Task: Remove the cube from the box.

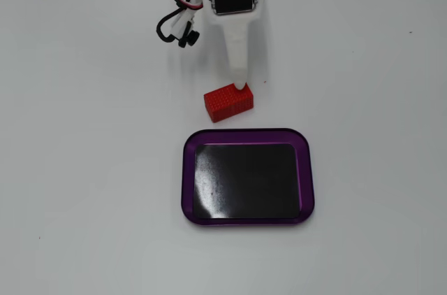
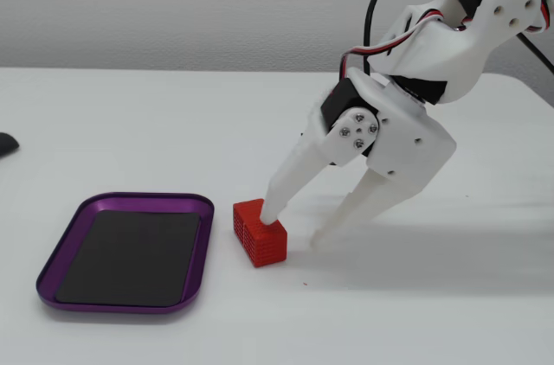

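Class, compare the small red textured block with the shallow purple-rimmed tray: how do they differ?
The red textured block is solid and much smaller; the purple-rimmed tray is wide, shallow and empty. The block's surface is a bumpy grid; the tray's is smooth and glossy. One gripper fingertip touches the block; nothing touches the tray. Both rest on the white table.

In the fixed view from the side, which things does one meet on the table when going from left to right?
Purple tray → red block → gripper, open, one fingertip at the block's top, the other beside it on the right.
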Robot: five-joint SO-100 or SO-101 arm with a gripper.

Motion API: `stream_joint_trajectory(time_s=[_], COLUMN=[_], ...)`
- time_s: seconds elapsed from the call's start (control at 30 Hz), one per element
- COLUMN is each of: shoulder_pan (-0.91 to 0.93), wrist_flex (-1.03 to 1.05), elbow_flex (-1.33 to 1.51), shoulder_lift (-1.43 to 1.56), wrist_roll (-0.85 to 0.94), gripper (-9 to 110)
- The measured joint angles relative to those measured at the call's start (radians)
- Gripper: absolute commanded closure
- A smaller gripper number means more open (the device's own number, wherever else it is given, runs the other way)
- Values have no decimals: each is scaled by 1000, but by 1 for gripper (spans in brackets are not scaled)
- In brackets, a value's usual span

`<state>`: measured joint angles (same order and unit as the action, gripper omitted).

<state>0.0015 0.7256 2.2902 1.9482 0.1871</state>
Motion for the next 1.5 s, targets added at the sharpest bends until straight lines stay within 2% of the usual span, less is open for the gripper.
stream_joint_trajectory(time_s=[0.2, 0.33, 0.5, 0.87, 1.0, 1.1, 1.2, 1.37, 1.5], shoulder_pan=[3, -3, 2, 107, 137, 133, 130, 130, 143], wrist_flex=[207, 316, 356, 344, 318, 298, 293, 288, 288], elbow_flex=[-175, -276, -290, 207, 350, 445, 497, 545, 577], shoulder_lift=[141, 339, 644, 1339, 1335, 1333, 1333, 1333, 1333], wrist_roll=[-3, -6, -6, -6, -11, -84, -176, -206, -192], gripper=[88, 88, 88, 88, 88, 88, 89, 89, 101])
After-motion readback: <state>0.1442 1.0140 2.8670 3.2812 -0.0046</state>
